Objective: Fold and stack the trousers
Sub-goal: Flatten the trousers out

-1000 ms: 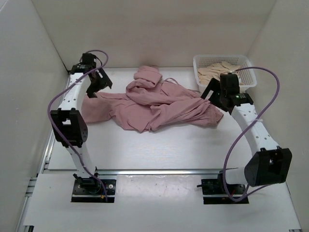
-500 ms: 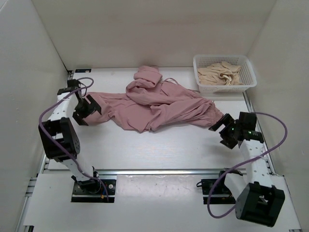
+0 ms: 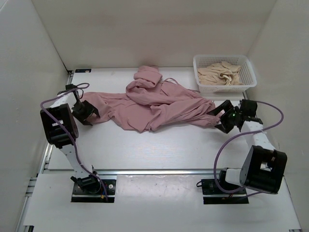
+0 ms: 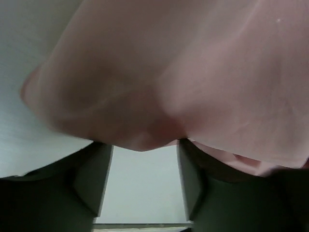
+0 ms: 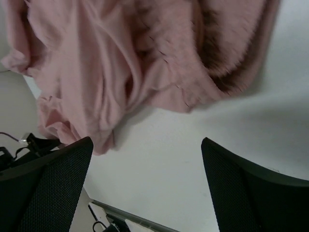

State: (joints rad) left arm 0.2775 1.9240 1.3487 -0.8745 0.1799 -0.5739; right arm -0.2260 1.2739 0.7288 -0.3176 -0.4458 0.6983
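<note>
Top view: high, looks down, forward. Wrist views: low, close on trousers, shared with top.

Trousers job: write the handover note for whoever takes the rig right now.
Left gripper: open, at the left end of the trousers, its fingertips at the cloth's edge.
Right gripper: open, just short of their right end, holding nothing.
Trousers: crumpled across mid-table. Beige garment lies in the basket, back right.
Done: nothing folded.
Left: grasp, spread flat, fold, stack.

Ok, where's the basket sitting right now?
Top view: the white basket sits at the table's far right corner, holding a beige garment, just beyond the open right gripper and the right end of the pink trousers.
</note>
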